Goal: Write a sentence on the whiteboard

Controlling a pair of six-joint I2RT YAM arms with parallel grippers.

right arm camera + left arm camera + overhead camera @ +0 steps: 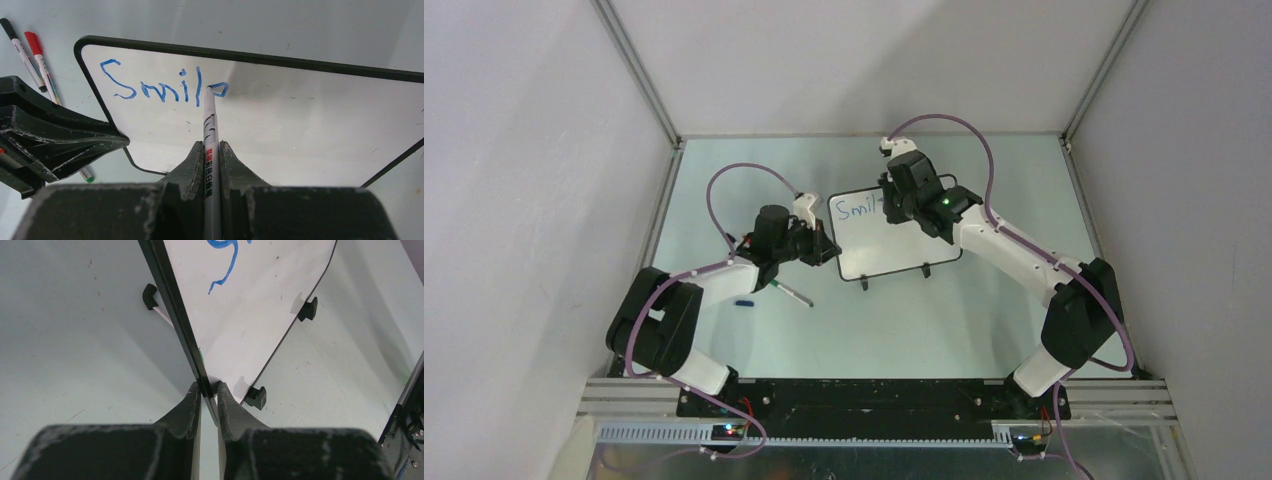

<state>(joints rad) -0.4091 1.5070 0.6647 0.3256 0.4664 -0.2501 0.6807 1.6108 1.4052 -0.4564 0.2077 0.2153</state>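
- Closest of all, the left tool is pinched tight on the thin black edge of the whiteboard, holding it steady over the tabletop.
- That whiteboard sits between the two arms, with its left side in the pinch.
- Its blue sentence reads "Smile" along the top left. Bare white room lies to the right and below.
- Over there the marker points straight out from the right tool, which squeezes it. The tip touches the last letter.
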